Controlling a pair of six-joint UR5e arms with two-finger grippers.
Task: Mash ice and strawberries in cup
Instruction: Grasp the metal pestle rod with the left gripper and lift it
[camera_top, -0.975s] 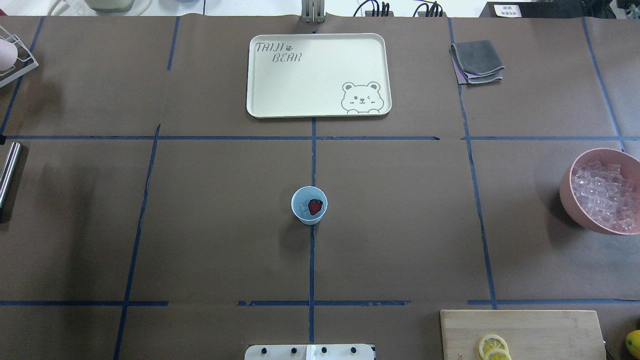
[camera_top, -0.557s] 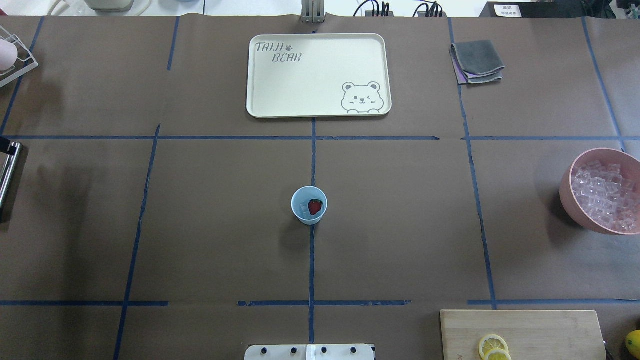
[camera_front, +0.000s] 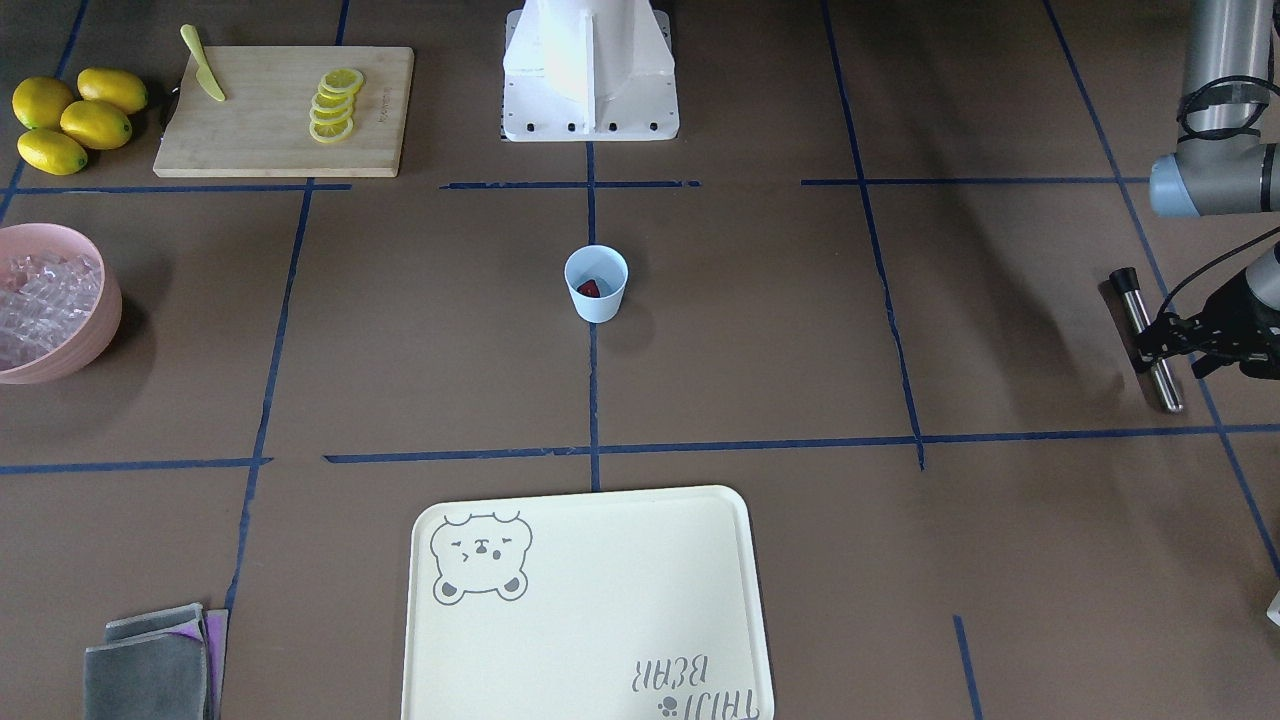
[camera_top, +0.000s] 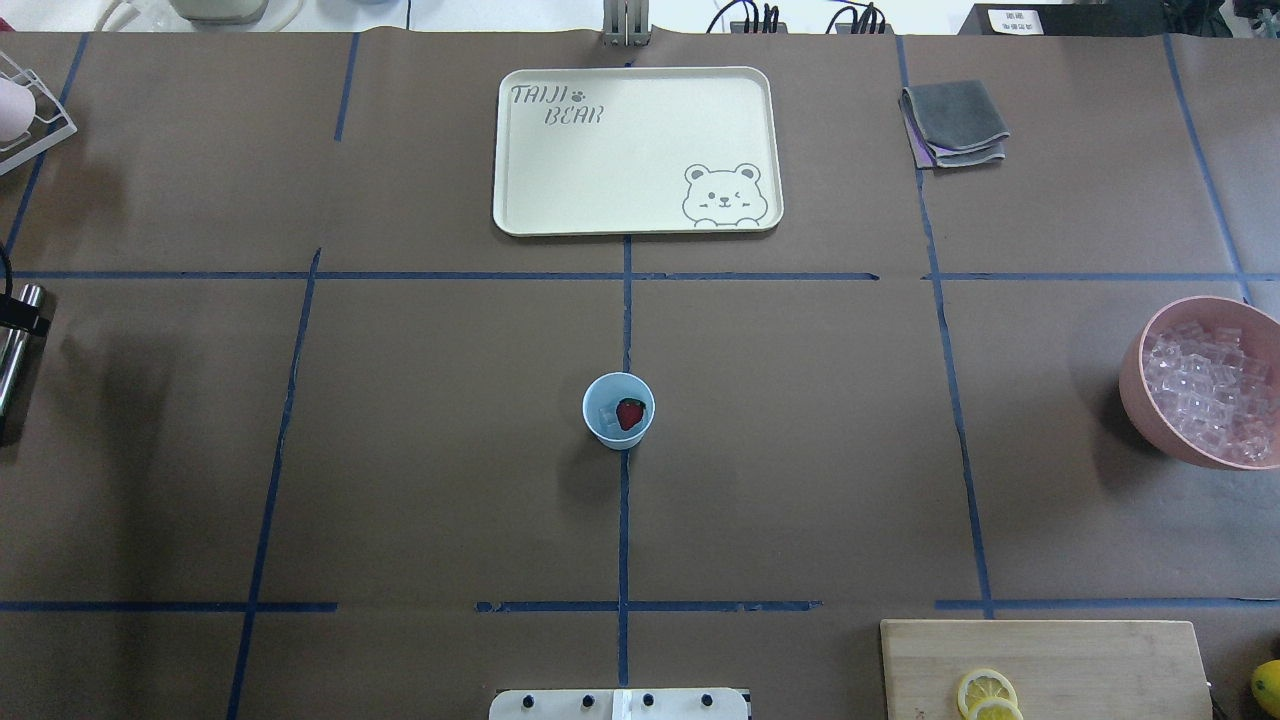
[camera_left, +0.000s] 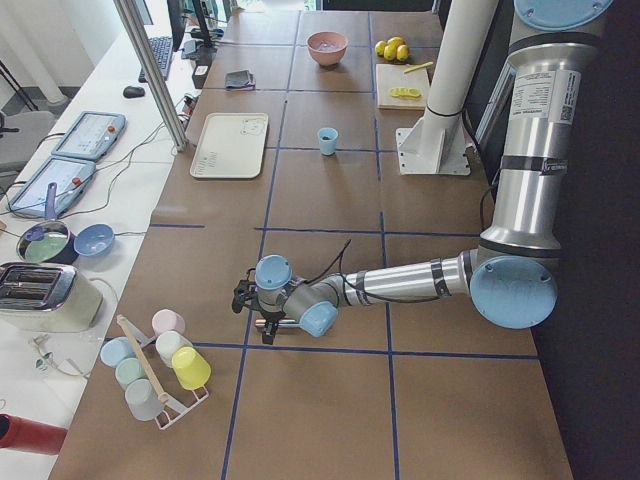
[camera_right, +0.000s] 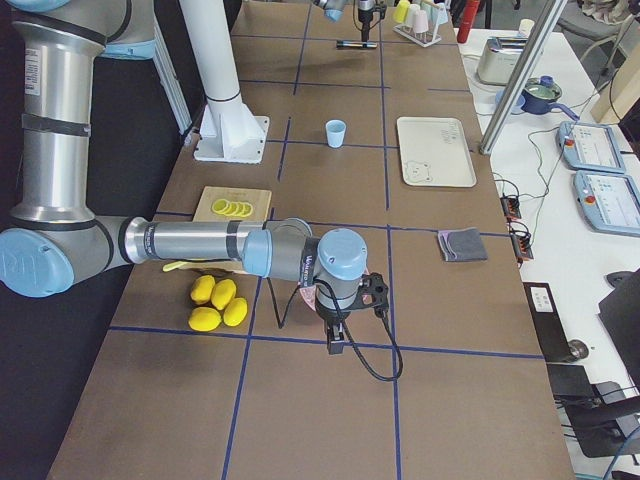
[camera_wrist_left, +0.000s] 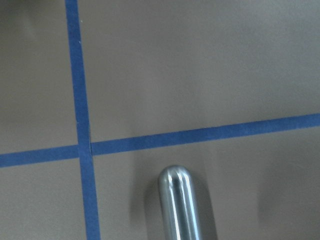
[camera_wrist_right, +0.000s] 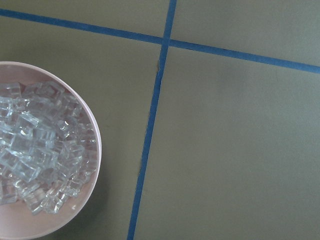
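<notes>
Brown table (camera_top: 800, 450), cup (camera_front: 597, 303) mid-table, ice (camera_top: 606, 414) barely visible, left hand (camera_front: 1153, 345) cropped

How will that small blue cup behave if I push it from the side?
The cup looks like thin plastic holding only a strawberry and a little ice, so it is probably light and slides easily on the paper. It tapers to a narrower base, so a high push may tip it. Its wall likely flexes if squeezed.
</notes>
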